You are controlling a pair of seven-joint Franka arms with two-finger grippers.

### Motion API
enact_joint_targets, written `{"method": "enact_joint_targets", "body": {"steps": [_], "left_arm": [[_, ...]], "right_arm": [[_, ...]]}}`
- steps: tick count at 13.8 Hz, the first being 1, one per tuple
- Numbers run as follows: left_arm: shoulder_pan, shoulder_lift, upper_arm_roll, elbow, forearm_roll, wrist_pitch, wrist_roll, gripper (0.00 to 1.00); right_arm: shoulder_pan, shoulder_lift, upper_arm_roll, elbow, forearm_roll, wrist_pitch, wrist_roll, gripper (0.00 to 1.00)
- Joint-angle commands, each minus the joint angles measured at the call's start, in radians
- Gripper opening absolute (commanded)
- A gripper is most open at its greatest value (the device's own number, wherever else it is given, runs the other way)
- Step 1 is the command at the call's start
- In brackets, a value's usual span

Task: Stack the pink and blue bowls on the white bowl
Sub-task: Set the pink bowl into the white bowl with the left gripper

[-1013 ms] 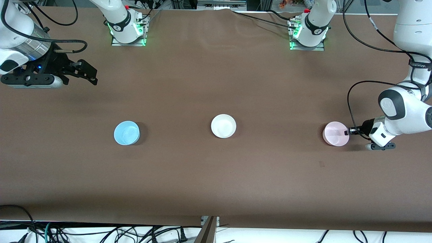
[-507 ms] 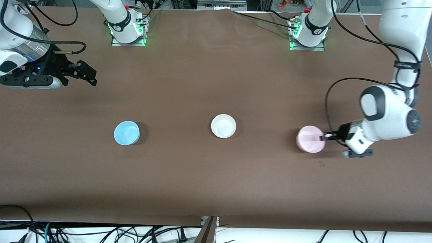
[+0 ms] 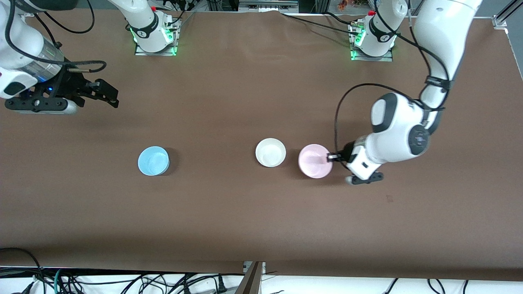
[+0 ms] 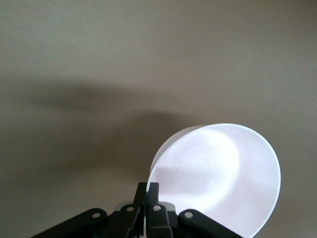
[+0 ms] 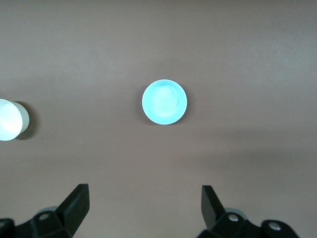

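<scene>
Two glossy white Franka arms with dark grey joint caps – black two-finger grippers, black cables looped along the links, green-lit bases, red buttons at the bases

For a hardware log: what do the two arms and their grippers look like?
Both arms have glossy white shells with dark grey joint caps, black cables looped alongside, and bases lit green. The left gripper is small, with slim black fingers; the right gripper is a black linkage frame with wedge-shaped black fingers.
</scene>
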Motion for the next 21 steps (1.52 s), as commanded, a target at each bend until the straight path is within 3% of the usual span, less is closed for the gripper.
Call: {"method": "enact_joint_targets", "body": {"steps": [1, 7, 12, 15, 18, 21], "left_arm": [[-0.074, 0.065, 0.005, 0.051, 0.005, 0.052, -0.079, 0.0], [-0.187, 0.086, -0.008, 0.049, 0.011, 0.121, -0.134, 0.0], [-0.204, 0.115, -0.024, 0.046, 0.059, 0.138, -0.136, 0.0], [-0.206, 0.131, -0.025, 0.048, 0.105, 0.138, -0.136, 0.0], [-0.206, 0.134, -0.033, 0.048, 0.107, 0.138, -0.136, 0.0], [-0.206, 0.142, -0.033, 0.048, 0.107, 0.138, -0.136, 0.0]], "right_arm": [[0.001, 0.026, 0.002, 0.01, -0.004, 0.001, 0.009, 1.0], [-0.011, 0.092, -0.003, 0.009, -0.021, 0.006, -0.005, 1.0], [-0.013, 0.114, -0.002, 0.013, -0.031, 0.007, -0.008, 1.0], [-0.014, 0.204, -0.003, 0.016, -0.024, 0.009, -0.005, 1.0], [-0.014, 0.21, -0.002, 0.016, -0.014, 0.021, -0.005, 1.0], [-0.004, 0.236, 0.0, 0.007, -0.014, 0.093, 0.004, 1.0]]}}
